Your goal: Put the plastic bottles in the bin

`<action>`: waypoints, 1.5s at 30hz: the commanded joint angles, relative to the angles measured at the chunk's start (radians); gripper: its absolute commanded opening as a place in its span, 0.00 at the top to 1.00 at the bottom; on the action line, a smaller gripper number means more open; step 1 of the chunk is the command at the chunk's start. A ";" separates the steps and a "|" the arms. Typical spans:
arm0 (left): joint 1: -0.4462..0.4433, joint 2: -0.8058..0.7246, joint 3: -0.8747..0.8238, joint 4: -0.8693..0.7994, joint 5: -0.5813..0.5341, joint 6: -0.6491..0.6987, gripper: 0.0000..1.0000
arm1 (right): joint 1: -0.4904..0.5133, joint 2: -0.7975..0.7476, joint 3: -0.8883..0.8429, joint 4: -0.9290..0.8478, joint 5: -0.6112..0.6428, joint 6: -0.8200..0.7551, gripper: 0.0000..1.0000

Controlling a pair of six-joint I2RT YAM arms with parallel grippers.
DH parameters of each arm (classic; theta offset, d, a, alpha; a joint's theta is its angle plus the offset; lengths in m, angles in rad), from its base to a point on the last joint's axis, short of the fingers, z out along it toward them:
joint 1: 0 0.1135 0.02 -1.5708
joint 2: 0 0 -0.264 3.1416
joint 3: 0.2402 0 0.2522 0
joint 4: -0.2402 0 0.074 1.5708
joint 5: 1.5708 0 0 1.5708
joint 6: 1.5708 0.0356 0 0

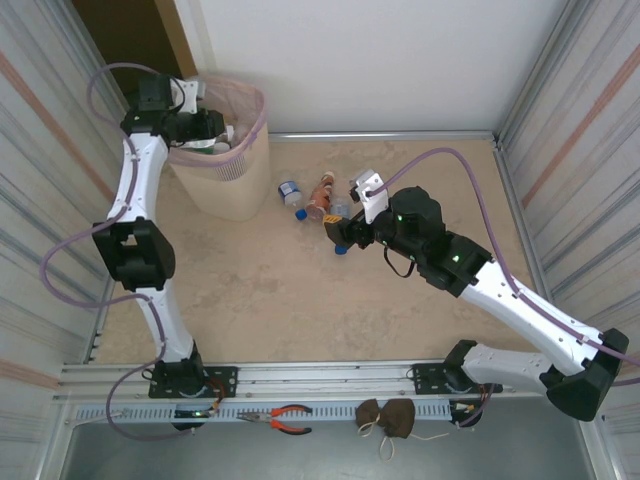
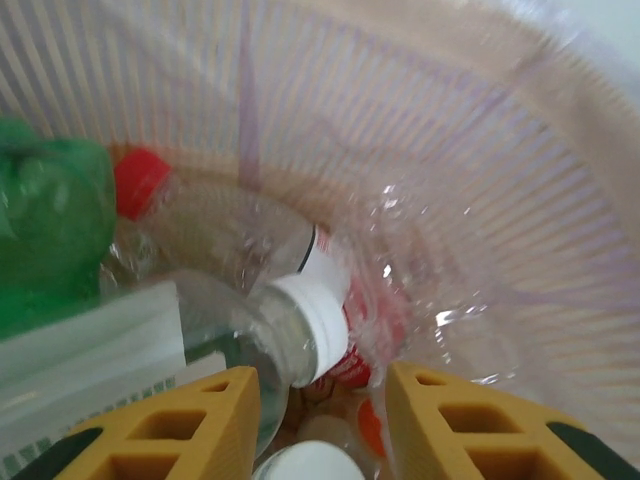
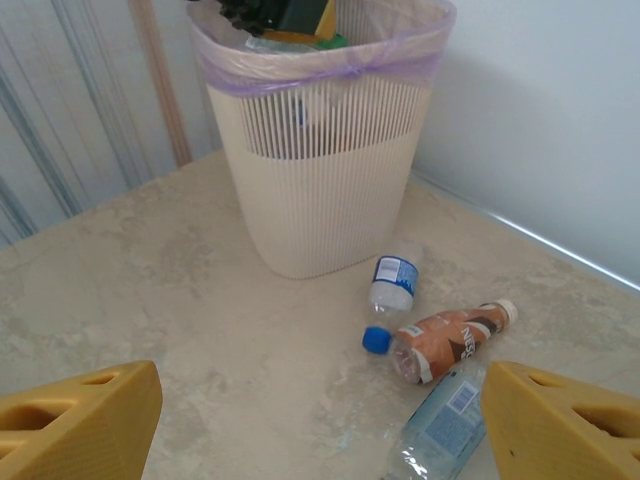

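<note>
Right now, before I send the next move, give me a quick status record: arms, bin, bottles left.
left gripper: inside the bin, jaws apart
right gripper: jaws open, aimed at the loose bottles
in bin: white-capped bottle, green bottle, more
on table: three; blue-capped bottle, brown-labelled bottle, clear bottle

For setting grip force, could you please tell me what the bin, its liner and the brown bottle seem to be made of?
The bin looks like rigid moulded plastic, matte beige, going by its fine vertical ribs. The liner seems thin translucent pinkish film, creased and folded over the rim. The brown bottle is probably plastic with a glossy printed sleeve.
</note>
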 commanded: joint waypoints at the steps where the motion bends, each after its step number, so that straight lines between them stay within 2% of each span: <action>1: -0.003 0.026 0.019 -0.105 -0.020 0.038 0.63 | -0.006 0.003 0.031 -0.001 0.015 0.014 0.18; 8: -0.005 0.043 0.025 -0.104 0.029 0.033 0.63 | -0.013 0.022 0.042 -0.007 0.027 0.029 0.18; 13: -0.004 -0.030 0.002 -0.017 0.109 -0.001 0.62 | -0.064 0.058 0.066 -0.064 0.040 0.120 0.18; 19: 0.001 -0.118 -0.021 0.056 0.195 -0.065 0.61 | -0.166 0.118 0.089 -0.135 -0.013 0.268 0.21; 27: 0.000 -0.204 -0.045 0.061 0.281 -0.099 0.63 | -0.198 0.240 0.122 -0.216 -0.012 0.336 0.24; 33: -0.017 -0.275 -0.115 0.015 0.284 -0.072 0.68 | -0.210 0.352 0.157 -0.252 -0.041 0.360 0.29; 45: -0.046 -0.494 -0.315 0.034 0.276 -0.067 0.64 | -0.219 0.642 0.244 -0.302 -0.056 0.445 0.33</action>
